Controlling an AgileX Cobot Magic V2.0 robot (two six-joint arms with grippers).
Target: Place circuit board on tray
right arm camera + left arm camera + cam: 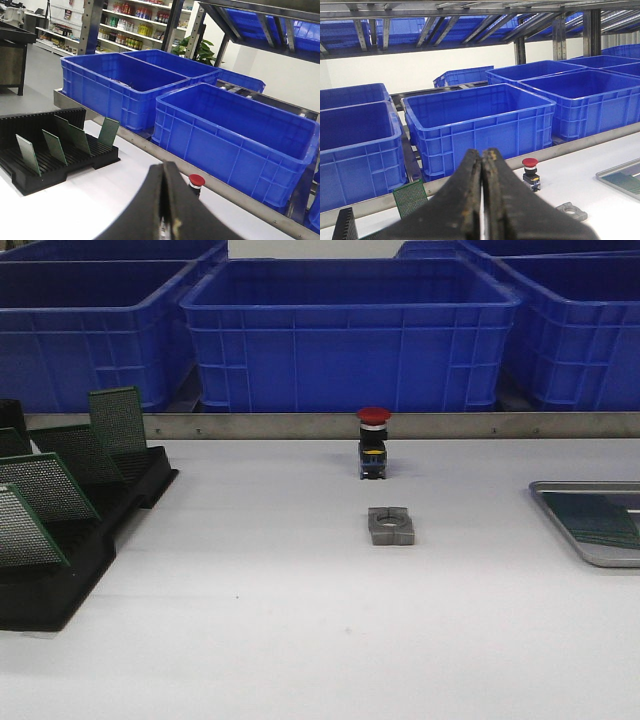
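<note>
A white table (300, 640) is seen in the front view, with a red-capped push button (373, 443) standing upright near its far middle; this button is taken as the landmark. Just in front of the button a small grey metal block with a round hole (391, 526) lies flat. Well to the left of the button a black slotted rack (75, 540) is placed, in which several green circuit boards (45, 488) are held leaning in the slots. Well to the right of the button, at the table's edge of view, the silver-grey tray (560, 508) is found, partly cut off, and a green circuit board (600, 523) is seen lying flat inside it. Behind the button a metal rail and a row of big blue bins (350, 335) are set.

Neither arm is visible in the front view. In the wrist views the left hand (482, 200) and the right hand (163, 210) are each shown clenched, fingers pressed together with nothing between them, raised above the table.
</note>
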